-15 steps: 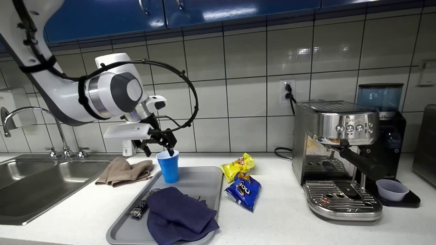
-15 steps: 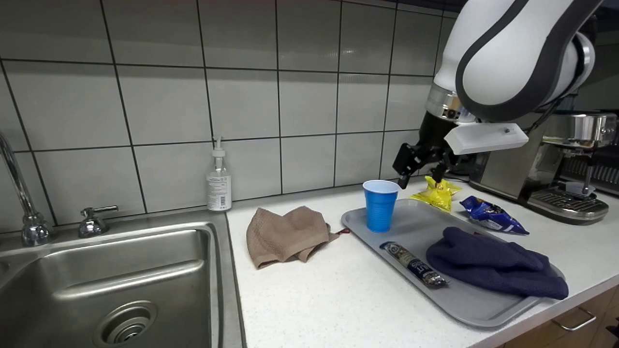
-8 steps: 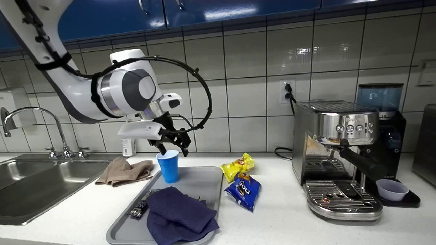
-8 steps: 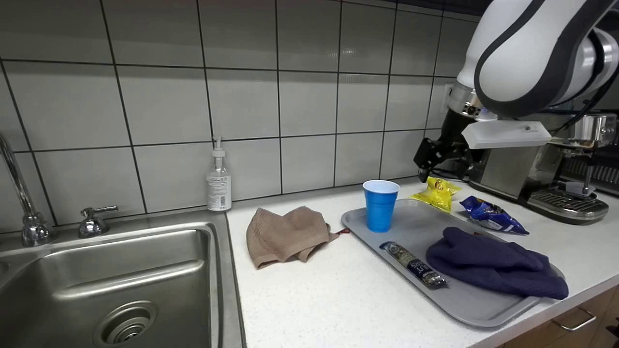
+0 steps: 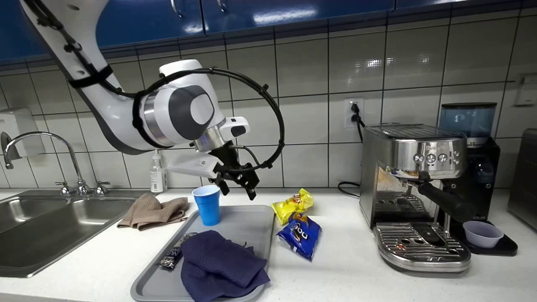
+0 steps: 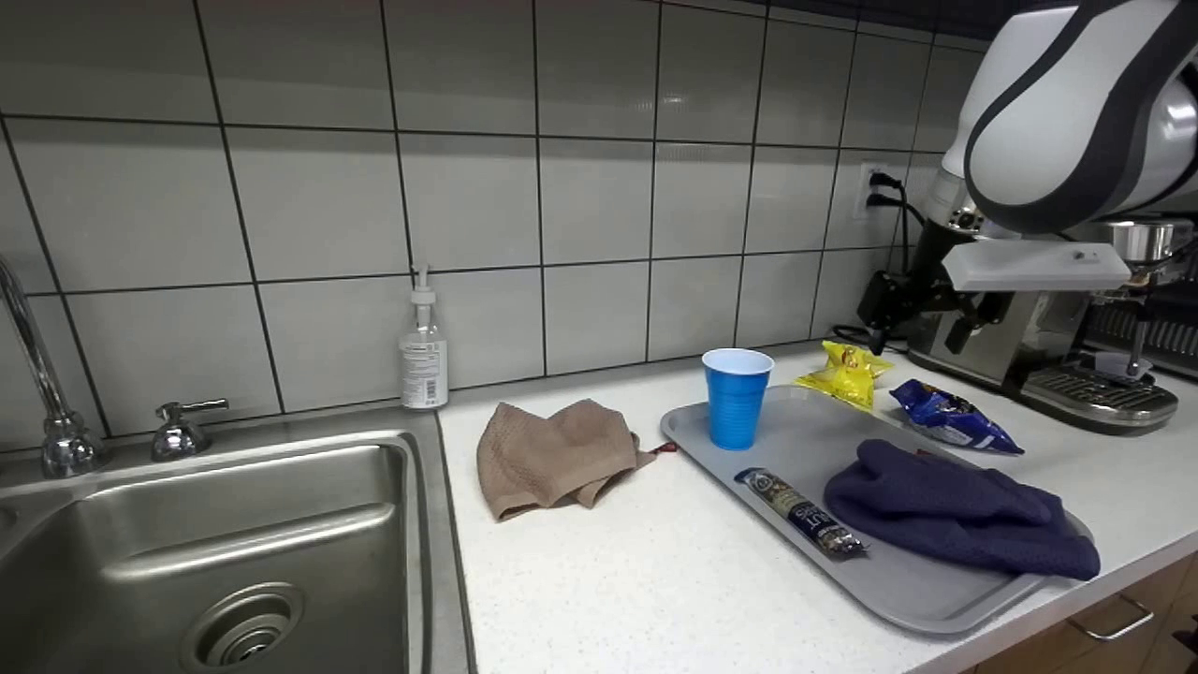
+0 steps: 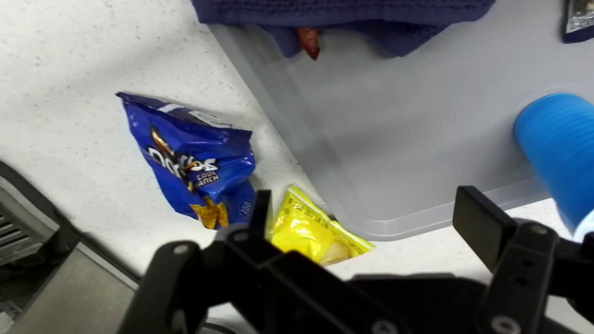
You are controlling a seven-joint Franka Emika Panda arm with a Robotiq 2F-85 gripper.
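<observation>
My gripper (image 5: 238,193) is open and empty in the air above the back of the grey tray (image 5: 247,218); its fingers stand wide apart in the wrist view (image 7: 364,208). Between and below them lies a yellow chip bag (image 7: 306,232) on the counter, partly hidden by a finger. A blue Doritos bag (image 7: 195,157) lies beside it. A blue cup (image 5: 208,207) stands upright at the tray's back corner. A dark purple towel (image 6: 955,515) and a wrapped bar (image 6: 803,515) lie on the tray. A small red tip (image 7: 309,41) shows at the towel's edge.
A tan cloth (image 6: 562,454) lies between the tray and the steel sink (image 6: 421,524). A pump bottle (image 6: 424,360) stands by the tiled wall. An espresso machine (image 5: 415,151) and a small pale bowl (image 5: 482,234) stand beyond the bags. Blue cabinets (image 5: 293,10) hang above.
The arm and open gripper have moved from above the blue cup toward the chip bags and the espresso machine. The cup, bags, towel and tray have not moved.
</observation>
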